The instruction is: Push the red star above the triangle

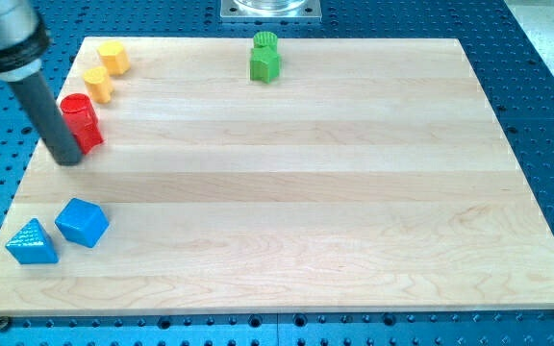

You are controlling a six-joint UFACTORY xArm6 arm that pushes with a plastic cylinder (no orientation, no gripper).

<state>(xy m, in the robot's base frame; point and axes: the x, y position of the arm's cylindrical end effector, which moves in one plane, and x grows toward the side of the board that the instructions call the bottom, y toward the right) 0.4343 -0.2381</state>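
Resting on the wood board [287,192] near its left edge, my tip [68,160] is seen touching the red star [82,123] on the star's left and lower side — the dark rod leans up from there to the view's top left corner. No jaws are there to be open or shut; the arm ends in a plain rod, so nothing is held. The red star is found in the upper left part of the board. Just above it, two yellow blocks are lined up: one yellow block [98,84] close to the star, another yellow block [113,58] a bit higher, near the board's top left corner. The blue triangle [33,242] is seen at the bottom left corner, w/ a blue cube [83,222] just beside it on the right. The star is well apart from the triangle — higher up and a bit to the right of it. Two green blocks are set together by the top edge, near the middle.
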